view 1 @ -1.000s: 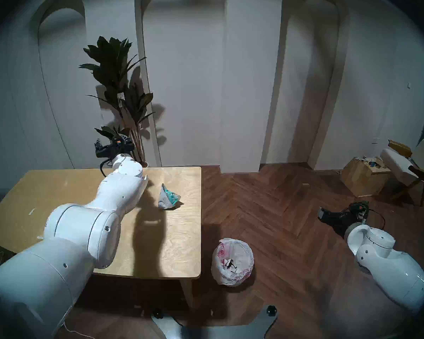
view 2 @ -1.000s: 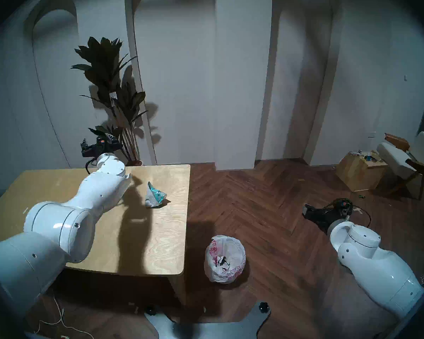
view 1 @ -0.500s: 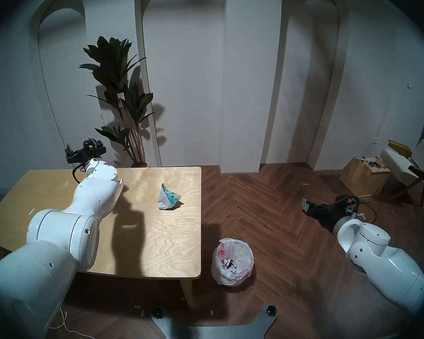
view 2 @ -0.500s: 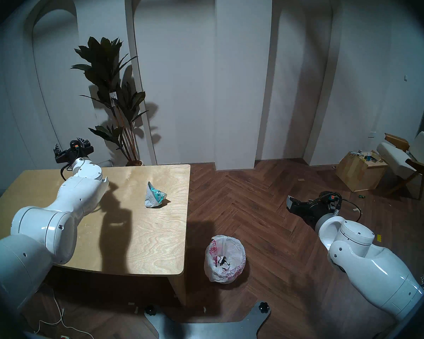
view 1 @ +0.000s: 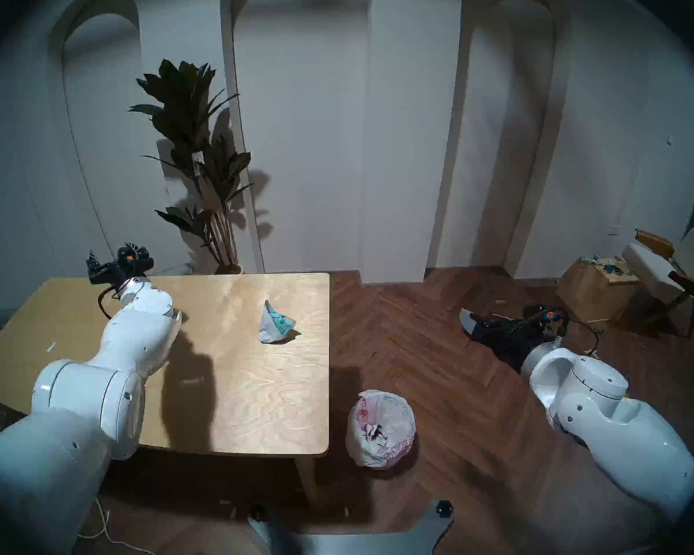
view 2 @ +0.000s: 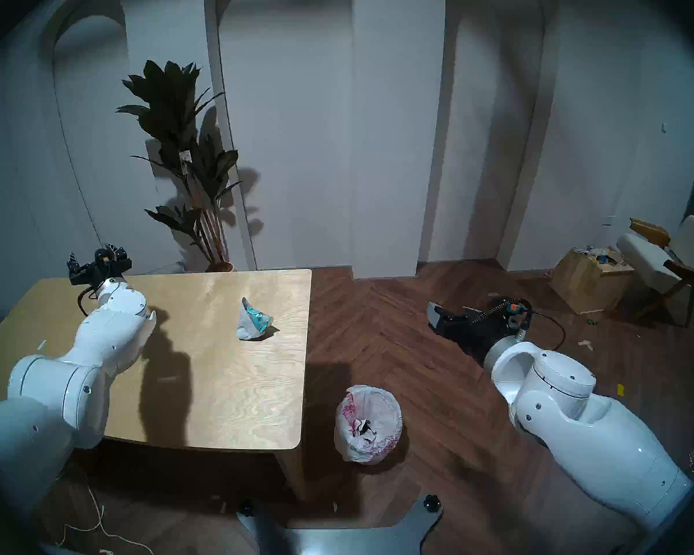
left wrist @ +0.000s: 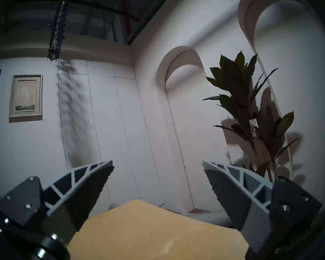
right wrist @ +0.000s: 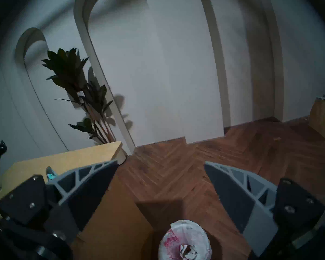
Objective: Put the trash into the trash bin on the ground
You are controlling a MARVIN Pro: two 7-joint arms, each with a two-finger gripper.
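Observation:
A crumpled wrapper with teal print [view 1: 275, 328] [view 2: 253, 321] lies on the wooden table [view 1: 257, 402], right of centre; its tip shows behind a finger in the right wrist view [right wrist: 50, 174]. The trash bin [view 1: 379, 428] [view 2: 367, 422] [right wrist: 185, 239], lined with a white bag printed in red-pink, stands on the floor by the table's right front corner, with crumpled paper inside. My left gripper [view 1: 113, 254] [left wrist: 158, 163] hangs open and empty over the table's far left edge. My right gripper [view 1: 471, 320] [right wrist: 160, 163] is open and empty above the floor, beyond and right of the bin.
A tall potted plant [view 1: 201, 141] stands behind the table. At the far right are a wooden cube box [view 1: 593, 290] and a chair [view 1: 666, 270]. Small tape strips [view 1: 51, 346] lie on the table's left part. My grey base plate [view 1: 349, 538] is at the bottom.
My left arm has swung left along the table's far edge, away from the wrapper. My right arm has moved left over the floor toward the table. Both grippers stayed open.

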